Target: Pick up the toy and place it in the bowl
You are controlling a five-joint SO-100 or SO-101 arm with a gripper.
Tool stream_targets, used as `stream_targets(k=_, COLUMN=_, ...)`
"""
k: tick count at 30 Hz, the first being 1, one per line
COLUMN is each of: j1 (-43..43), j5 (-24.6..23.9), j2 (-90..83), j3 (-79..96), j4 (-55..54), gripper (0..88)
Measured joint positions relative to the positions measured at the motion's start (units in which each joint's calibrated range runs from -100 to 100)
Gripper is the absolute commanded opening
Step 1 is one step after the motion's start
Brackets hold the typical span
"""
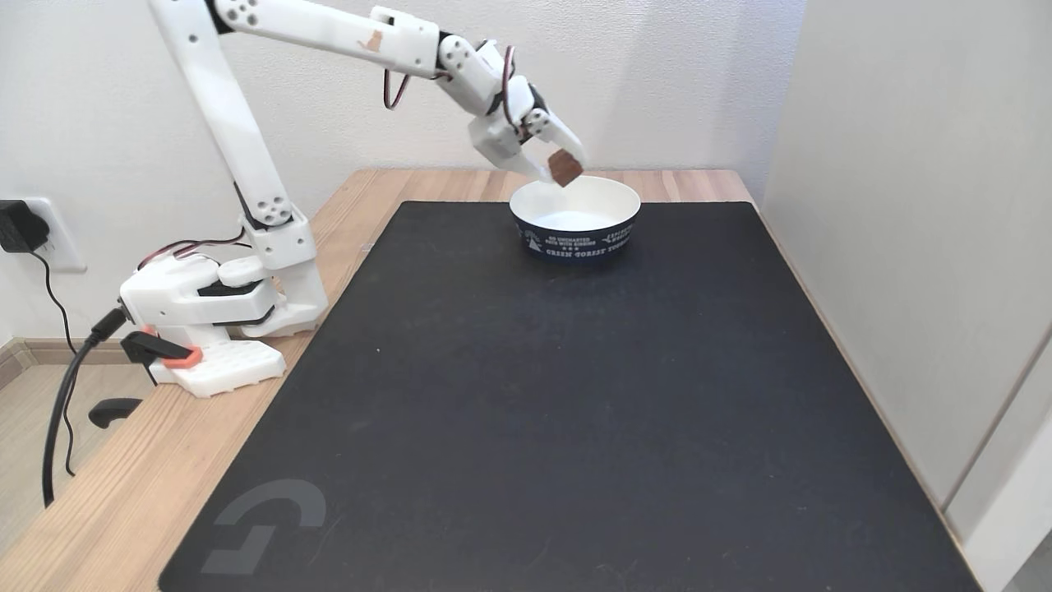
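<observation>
The paper bowl (575, 238), white inside and dark navy outside with white print, stands near the far edge of the black mat. My white gripper (564, 168) hangs just above the bowl's left rim, shut on the toy (565, 168), a small reddish-brown block held between the fingertips. The block is clear of the bowl, tilted, hovering over its inside. The bowl's white interior looks empty.
A black mat (559, 395) covers most of the wooden table (148, 460). The arm's base (214, 321) is clamped at the table's left edge, with cables running to a wall socket. A white wall panel (920, 247) stands close along the right side.
</observation>
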Motion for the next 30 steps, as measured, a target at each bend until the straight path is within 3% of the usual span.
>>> stream_targets(k=9, j1=0.67, j5=0.00, j2=0.00, j3=4.72, j4=0.00, gripper=4.7)
stream_targets(k=10, j1=0.75, j5=0.00, j2=0.08, j3=4.82, j4=-0.17, gripper=8.1)
stream_targets(k=11, j1=0.75, j5=0.00, j2=0.08, j3=4.82, j4=-0.17, gripper=18.5)
stream_targets(k=13, j1=0.25, j5=0.00, j2=0.00, j3=4.72, j4=-0.34, gripper=29.1)
stream_targets(k=15, j1=0.58, j5=0.00, j2=0.08, j3=4.82, j4=-0.34, gripper=33.5)
stream_targets(k=20, j1=0.42, j5=0.00, j2=0.08, j3=4.82, j4=-0.34, gripper=21.8)
stream_targets(k=24, j1=2.25, j5=0.10, j2=-2.00, j3=4.35, j4=-0.34, gripper=17.3)
stream_targets(k=27, j1=5.58, j5=0.10, j2=-6.91, j3=3.12, j4=-0.34, gripper=2.2)
stream_targets(k=30, j1=9.49, j5=0.15, j2=-13.07, j3=3.31, j4=-0.08, gripper=2.2)
